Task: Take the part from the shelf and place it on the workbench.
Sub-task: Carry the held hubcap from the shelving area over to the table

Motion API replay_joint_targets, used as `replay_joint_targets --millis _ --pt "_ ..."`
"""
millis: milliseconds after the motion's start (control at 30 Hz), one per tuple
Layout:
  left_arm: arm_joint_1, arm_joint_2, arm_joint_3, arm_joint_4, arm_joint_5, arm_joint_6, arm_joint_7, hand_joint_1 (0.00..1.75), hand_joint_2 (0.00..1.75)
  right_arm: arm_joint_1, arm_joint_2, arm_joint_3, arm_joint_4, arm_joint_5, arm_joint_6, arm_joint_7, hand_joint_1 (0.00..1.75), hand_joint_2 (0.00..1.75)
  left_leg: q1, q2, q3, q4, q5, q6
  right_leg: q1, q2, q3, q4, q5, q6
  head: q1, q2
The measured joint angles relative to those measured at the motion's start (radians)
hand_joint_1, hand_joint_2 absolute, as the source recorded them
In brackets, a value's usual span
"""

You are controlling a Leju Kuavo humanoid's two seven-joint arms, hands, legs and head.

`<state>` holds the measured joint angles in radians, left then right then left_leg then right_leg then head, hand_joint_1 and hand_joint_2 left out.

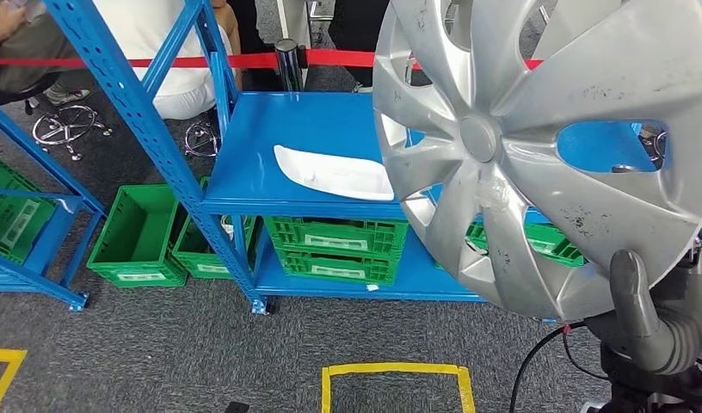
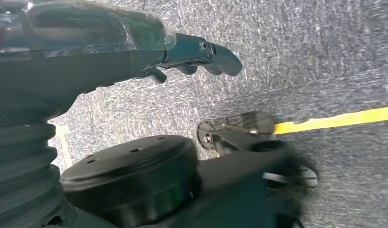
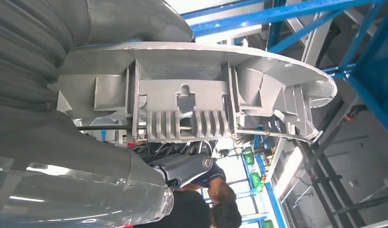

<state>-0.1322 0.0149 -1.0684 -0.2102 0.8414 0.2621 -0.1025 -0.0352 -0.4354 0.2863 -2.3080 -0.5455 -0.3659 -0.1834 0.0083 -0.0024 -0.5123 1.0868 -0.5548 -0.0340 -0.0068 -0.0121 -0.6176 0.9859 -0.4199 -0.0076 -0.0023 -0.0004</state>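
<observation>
A large silver wheel cover [image 1: 537,146] fills the right of the head view, held upright in front of the blue shelf [image 1: 304,146]. My right hand [image 1: 649,318] grips its lower rim, the grey thumb lying on the front face. In the right wrist view the cover's ribbed back rim [image 3: 192,104] sits between my thumb and the darker fingers [image 3: 187,168] of my right hand [image 3: 149,156]. A white curved part [image 1: 335,174] lies on the shelf's upper level. My left hand [image 2: 192,54] hangs over the grey carpet with its fingers lightly curled and nothing in them.
Green crates [image 1: 335,248] sit on the lower shelf and on the floor to the left [image 1: 139,237]. Yellow tape [image 1: 395,374] marks a square on the carpet. A red barrier tape [image 1: 201,61] runs behind the shelf, with people and stools beyond it.
</observation>
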Motion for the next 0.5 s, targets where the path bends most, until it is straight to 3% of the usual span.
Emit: replay_joint_targets --millis 33,67,167,200,233,300,367,400,433,500 --pt "-0.002 0.0 0.0 0.0 0.0 0.0 0.0 0.0 1.75 -0.001 0.0 0.0 0.0 0.0 0.0 0.0 1.75 1.75 -0.001 -0.003 0.042 -0.064 -0.003 0.006 0.001 0.0 -0.008 0.005 0.007 0.006 -0.001 0.0" --pt "-0.003 0.0 0.0 0.0 0.0 0.0 -0.001 0.0 1.75 -0.003 0.0 -0.001 0.0 0.0 0.0 0.0 1.75 1.75 -0.003 -0.005 0.064 -0.102 -0.011 0.012 0.001 0.0 -0.012 0.009 0.014 0.011 -0.001 0.0" --pt "-0.003 -0.001 0.0 0.0 0.001 0.0 -0.002 0.0 1.75 -0.004 0.001 -0.001 0.0 0.0 0.001 0.0 1.75 1.75 -0.007 -0.005 0.056 -0.119 -0.002 0.038 -0.004 0.001 -0.019 0.006 0.035 0.028 -0.001 0.0" --pt "-0.003 0.0 0.0 0.0 0.002 0.0 -0.002 0.0 1.75 -0.004 0.001 -0.001 0.0 0.0 0.002 0.0 1.75 1.75 -0.008 -0.004 0.046 -0.12 0.009 0.047 -0.006 0.002 -0.025 0.017 0.018 0.034 0.001 0.0" --pt "-0.003 -0.001 0.0 0.0 0.002 0.0 -0.002 0.0 1.75 -0.004 0.001 -0.001 0.0 0.0 0.002 0.0 1.75 1.75 -0.007 -0.002 0.035 -0.121 0.02 0.055 -0.007 0.003 -0.035 0.043 -0.015 0.038 0.003 0.0" --pt "-0.004 -0.001 0.0 0.0 0.003 0.001 -0.003 0.0 1.75 -0.005 0.001 0.0 0.0 -0.002 0.004 0.0 1.75 1.75 -0.011 -0.001 0.007 -0.12 0.045 0.066 -0.009 0.004 -0.064 0.163 -0.128 0.046 0.01 0.0" --pt "-0.002 -0.001 0.0 0.0 0.004 0.001 -0.004 0.0 1.75 -0.006 0.002 0.001 0.002 -0.006 0.007 0.0 1.75 1.75 -0.017 0.0 -0.023 -0.119 0.068 0.071 -0.009 0.005 -0.078 0.288 -0.196 0.047 0.015 0.0" --pt "-0.001 -0.001 0.0 0.0 0.004 0.001 -0.005 0.0 1.75 -0.007 0.002 0.002 0.004 -0.009 0.009 0.0 1.75 1.75 -0.021 0.001 -0.037 -0.118 0.078 0.072 -0.008 0.005 -0.068 0.31 -0.196 0.044 0.016 0.0" --pt "0.0 -0.001 0.0 0.0 0.004 0.001 -0.005 0.0 1.75 -0.009 0.002 0.003 0.007 -0.012 0.011 -0.001 1.75 1.75 -0.025 0.002 -0.05 -0.117 0.087 0.072 -0.006 0.006 -0.041 0.297 -0.179 0.038 0.017 0.0" --pt "0.0 0.0 0.0 0.0 0.005 0.002 -0.005 0.0 1.75 -0.016 0.003 0.008 0.012 -0.017 0.014 -0.003 1.75 1.75 -0.032 0.004 -0.068 -0.117 0.104 0.073 0.003 0.008 0.059 0.17 -0.129 0.017 0.018 0.0"
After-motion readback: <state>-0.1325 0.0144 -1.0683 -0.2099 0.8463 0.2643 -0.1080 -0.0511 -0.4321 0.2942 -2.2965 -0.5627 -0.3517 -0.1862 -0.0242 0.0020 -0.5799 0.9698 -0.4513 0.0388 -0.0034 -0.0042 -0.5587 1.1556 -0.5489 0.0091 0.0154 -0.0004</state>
